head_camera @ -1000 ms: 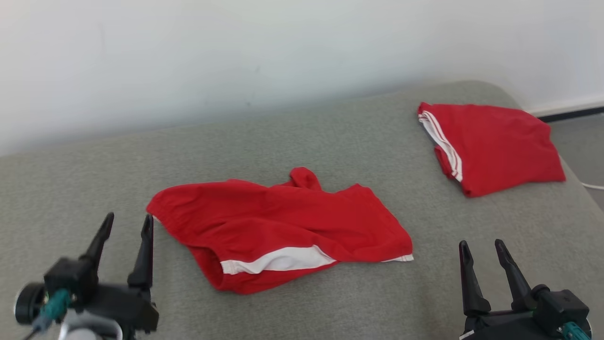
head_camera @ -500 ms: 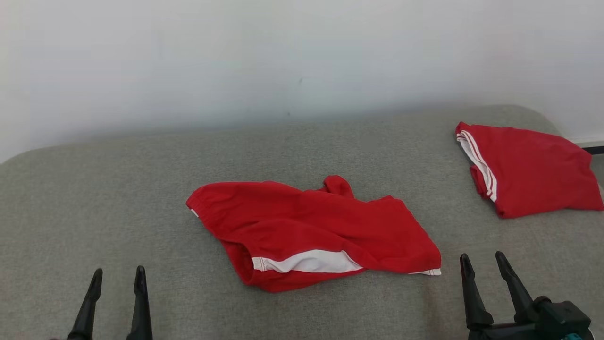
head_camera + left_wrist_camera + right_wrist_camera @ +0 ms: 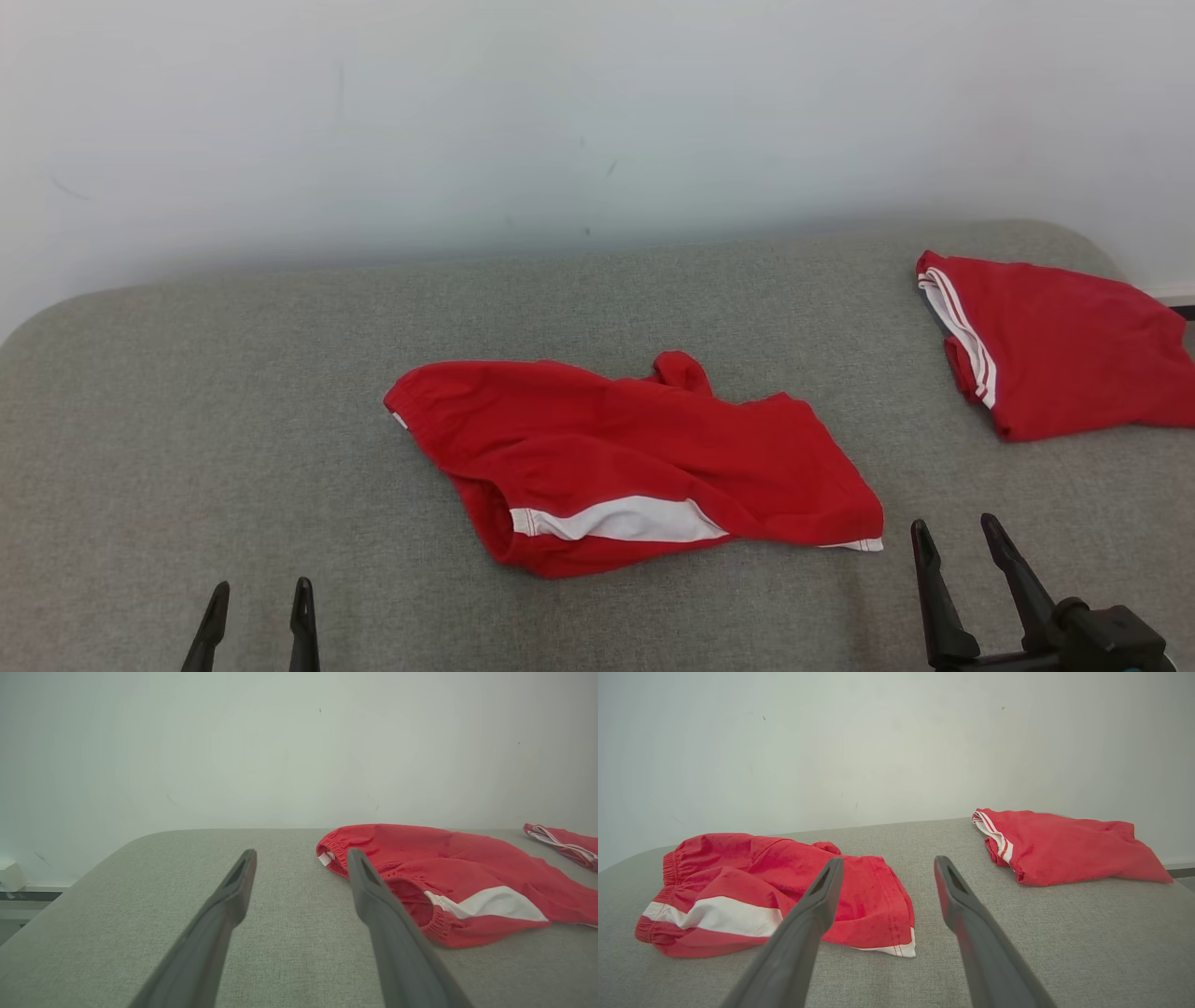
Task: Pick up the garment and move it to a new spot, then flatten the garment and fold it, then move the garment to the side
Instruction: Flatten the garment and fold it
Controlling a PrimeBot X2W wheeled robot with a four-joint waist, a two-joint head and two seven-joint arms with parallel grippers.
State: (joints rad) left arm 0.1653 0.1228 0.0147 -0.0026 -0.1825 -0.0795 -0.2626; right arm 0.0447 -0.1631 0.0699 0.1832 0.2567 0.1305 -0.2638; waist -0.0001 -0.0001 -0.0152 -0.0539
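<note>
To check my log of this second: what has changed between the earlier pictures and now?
The head camera moved, so the whole picture slid right and down. Beyond that shift, the left tool drew back toward the bottom edge. Nothing was gripped or released. Both tools stay open, the right tool holds its place, and the shorts and the folded garment lie as before.

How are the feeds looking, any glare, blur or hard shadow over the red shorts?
Head view: soft even light, no glare; the red shorts are in focus with only a thin shadow at the front hem. Left wrist view: the left tool is blurred up close, shorts sharp. Right wrist view: the right tool is blurred likewise, folded red garment sharp.
</note>
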